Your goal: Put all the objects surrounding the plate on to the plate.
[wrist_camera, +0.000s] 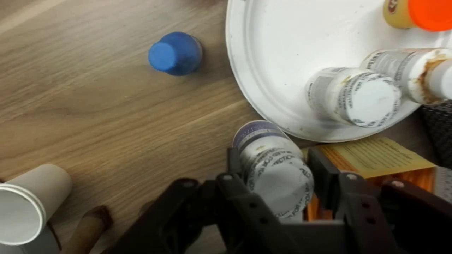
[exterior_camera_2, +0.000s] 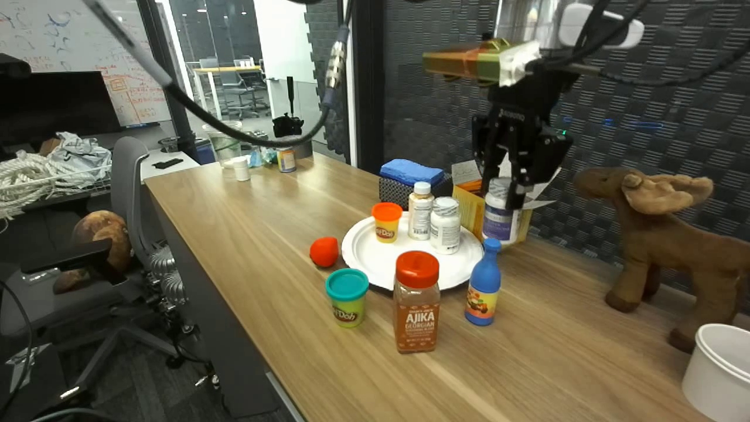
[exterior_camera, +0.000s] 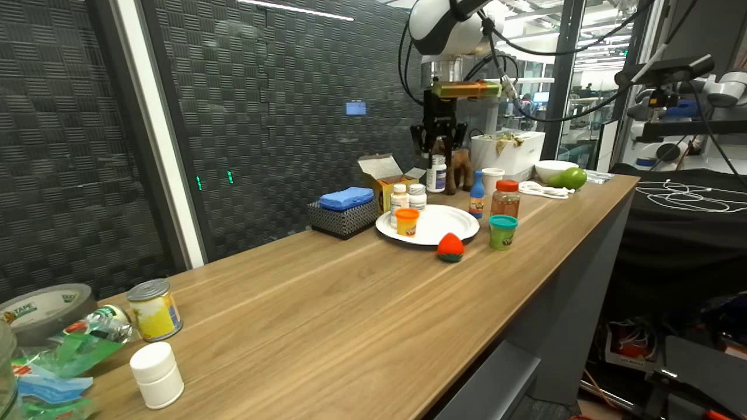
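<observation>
"Dark textured panels (exterior_camera: pixel 227 116) back a wooden table (exterior_camera: pixel 327 315); what does the gripper (wrist_camera: pixel 276 161) have?"

"Its fingers (wrist_camera: pixel 323 173) clasp the purple-labelled bottle (exterior_camera_2: pixel 498 221), upright just beside the plate (exterior_camera_2: pixel 366 255); whether its base rests on the table, I cannot tell; read the plate as a dial in an exterior view and that bottle sits between two and three o'clock, in front of the open yellow box (exterior_camera_2: pixel 470 212) with orange showing inside"

"And on the plate itself?"

"Three lidded containers; the orange-lidded tub (exterior_camera_2: pixel 387 225) at ten o'clock, the slim-capped bottle (exterior_camera_2: pixel 419 217) at twelve, brownish smears round its neck in the wrist view, the stout white bottle (exterior_camera_2: pixel 445 228) at two; what they contain is hidden"

"Then around the rim?"

"The blue bottle (exterior_camera_2: pixel 484 284) between four and five; the red-lidded jar (exterior_camera_2: pixel 416 316) at six, clear-walled, reddish-brown stuff inside, AJIKA on its label; the teal-lidded tub (exterior_camera_2: pixel 347 299) between seven and eight; the red piece (exterior_camera_2: pixel 324 252) at nine; well apart, the brown toy moose (exterior_camera_2: pixel 674 234) at three and the white cup (exterior_camera_2: pixel 718 375) near four, mouth upward"
</observation>
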